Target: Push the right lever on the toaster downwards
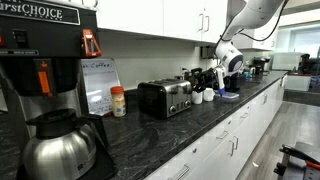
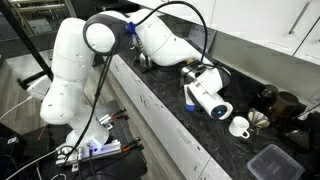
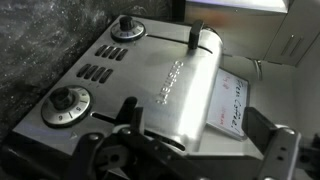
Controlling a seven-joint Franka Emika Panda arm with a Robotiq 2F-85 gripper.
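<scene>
The toaster (image 1: 165, 97) is a low black box with a brushed-steel face, standing on the dark counter against the wall. In the wrist view the toaster (image 3: 165, 85) fills the frame, with two round knobs (image 3: 68, 101) on its near end and a dark lever (image 3: 199, 35) at the far end. My gripper (image 1: 203, 80) hovers just beside the toaster's end. In the wrist view my gripper (image 3: 200, 128) is open and empty, with its fingers on either side of the toaster's near edge. My arm hides the toaster from the exterior camera that stands behind it.
A tall black coffee machine (image 1: 40, 55) with a steel pot (image 1: 55, 148) stands on the same counter. A sign card (image 1: 100, 85) and a small bottle (image 1: 118, 102) sit beside the toaster. White mugs (image 2: 240, 127) and a black container (image 2: 272, 160) lie beyond my wrist.
</scene>
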